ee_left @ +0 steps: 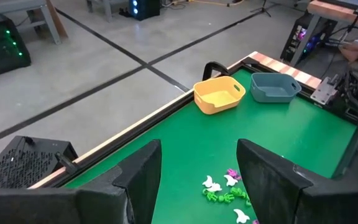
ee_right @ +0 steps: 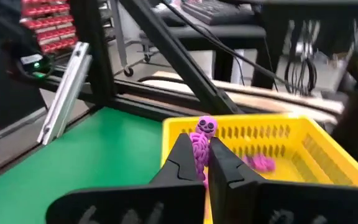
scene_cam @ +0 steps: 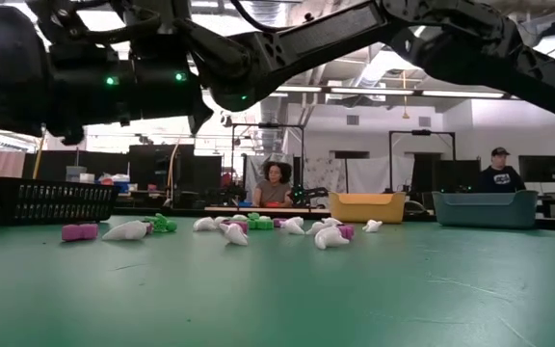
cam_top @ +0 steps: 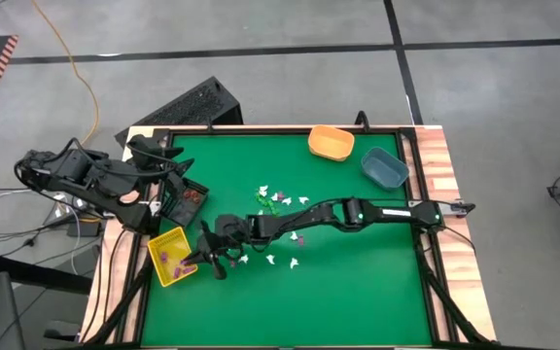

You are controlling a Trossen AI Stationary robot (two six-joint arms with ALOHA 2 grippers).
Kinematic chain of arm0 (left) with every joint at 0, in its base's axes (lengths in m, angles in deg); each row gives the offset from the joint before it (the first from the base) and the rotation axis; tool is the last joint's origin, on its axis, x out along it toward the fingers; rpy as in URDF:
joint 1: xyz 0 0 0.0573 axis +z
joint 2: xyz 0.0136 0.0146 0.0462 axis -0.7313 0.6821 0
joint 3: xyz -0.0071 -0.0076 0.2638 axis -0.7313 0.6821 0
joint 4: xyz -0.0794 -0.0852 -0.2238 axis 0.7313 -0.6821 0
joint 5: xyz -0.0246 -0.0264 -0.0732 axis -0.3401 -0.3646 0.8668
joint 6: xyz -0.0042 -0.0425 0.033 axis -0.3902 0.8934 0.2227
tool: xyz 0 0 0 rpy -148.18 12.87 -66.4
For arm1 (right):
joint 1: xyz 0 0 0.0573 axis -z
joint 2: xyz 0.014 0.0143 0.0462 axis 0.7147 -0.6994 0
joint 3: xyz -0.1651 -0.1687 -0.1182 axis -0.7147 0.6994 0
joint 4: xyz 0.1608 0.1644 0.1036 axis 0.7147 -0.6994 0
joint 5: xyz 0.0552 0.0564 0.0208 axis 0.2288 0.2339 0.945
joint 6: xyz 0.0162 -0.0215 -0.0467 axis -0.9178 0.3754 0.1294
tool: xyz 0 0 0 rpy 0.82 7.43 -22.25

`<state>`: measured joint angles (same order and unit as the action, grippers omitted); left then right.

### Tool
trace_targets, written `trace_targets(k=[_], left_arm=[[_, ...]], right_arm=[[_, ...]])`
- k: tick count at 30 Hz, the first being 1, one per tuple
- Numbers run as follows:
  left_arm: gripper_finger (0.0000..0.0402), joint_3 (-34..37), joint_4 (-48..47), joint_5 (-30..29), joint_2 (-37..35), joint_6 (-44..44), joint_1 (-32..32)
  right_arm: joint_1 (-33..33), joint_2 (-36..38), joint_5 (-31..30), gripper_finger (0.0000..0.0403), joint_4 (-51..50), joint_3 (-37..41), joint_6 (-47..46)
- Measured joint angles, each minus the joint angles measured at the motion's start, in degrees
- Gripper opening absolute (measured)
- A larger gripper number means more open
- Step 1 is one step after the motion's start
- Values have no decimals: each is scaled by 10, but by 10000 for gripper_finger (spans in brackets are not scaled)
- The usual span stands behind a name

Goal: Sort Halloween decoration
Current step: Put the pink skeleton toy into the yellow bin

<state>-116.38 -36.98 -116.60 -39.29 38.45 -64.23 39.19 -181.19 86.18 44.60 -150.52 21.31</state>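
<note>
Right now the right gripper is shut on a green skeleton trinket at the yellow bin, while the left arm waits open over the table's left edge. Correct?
Not quite: the trinket is purple. The right wrist view shows the right gripper shut on a purple skeleton at the yellow bin. The left gripper does wait open at the table's left edge.

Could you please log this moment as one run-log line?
right gripper: shut on purple skeleton, over yellow bin | left gripper: open, empty
</note>
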Motion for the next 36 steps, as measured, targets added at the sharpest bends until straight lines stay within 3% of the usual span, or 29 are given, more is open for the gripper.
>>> trace_targets(k=[6, 16, 24, 28, 36], left_arm=[[199, 0, 0, -1, 0, 0, 0], [199, 0, 0, -1, 0, -1, 0], [199, 0, 0, -1, 0, -2, 0], [199, 0, 0, 0, -1, -2, 0], [199, 0, 0, 2, -2, -9, 0]], right_arm=[[-11, -1, -5, 16, 24, -1, 35], [-6, -1, -30, 99, -2, 0, 36], [2, 1, -31, 134, -8, 0, 27], [15, 38, -31, 135, -125, 0, 33], [95, 220, -109, 118, -566, -2, 165]])
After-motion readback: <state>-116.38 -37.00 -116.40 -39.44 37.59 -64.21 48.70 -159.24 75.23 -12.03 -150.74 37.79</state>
